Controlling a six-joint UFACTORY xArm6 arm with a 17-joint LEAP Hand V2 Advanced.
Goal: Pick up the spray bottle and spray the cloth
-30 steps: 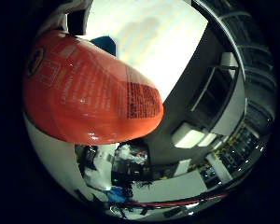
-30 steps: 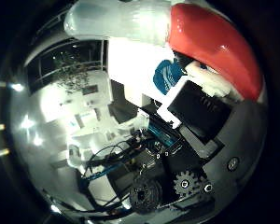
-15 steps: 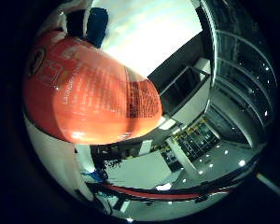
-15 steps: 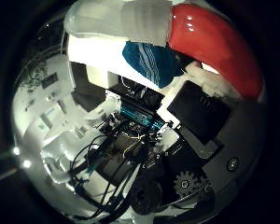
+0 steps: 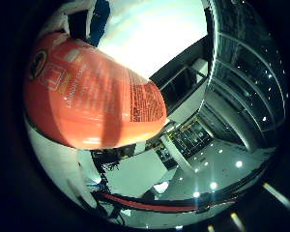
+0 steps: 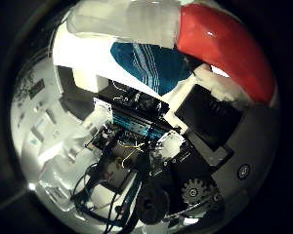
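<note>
- Now the blue striped cloth (image 6: 151,66) fills more of the thumb-side view than it did a moment ago. That whole view has shifted, so it is the hand and its camera that have moved. The cloth may not have moved at all.
- The orange spray bottle (image 5: 92,101) stays close against the palm, just as before. It fills a big part of the little-finger-side view.
- The hand (image 6: 205,122) has the bottle in its hold. A white and black finger is curled beside the bottle's red body and pale top. How tight the hold is, I cannot tell.
- The bottle is up in the air. Behind it are the room's ceiling lights and shelves, far off. So the picking-up part looks done.
- The cloth lies on a white table (image 6: 83,48), near one of its edges.
- The pale top of the bottle lies just beside the cloth in the thumb-side view, but which way the nozzle points is hard to tell.
- No spray or wet patch shows on the cloth.
- What is left, I think: aim the nozzle at the cloth and squeeze the trigger.
</note>
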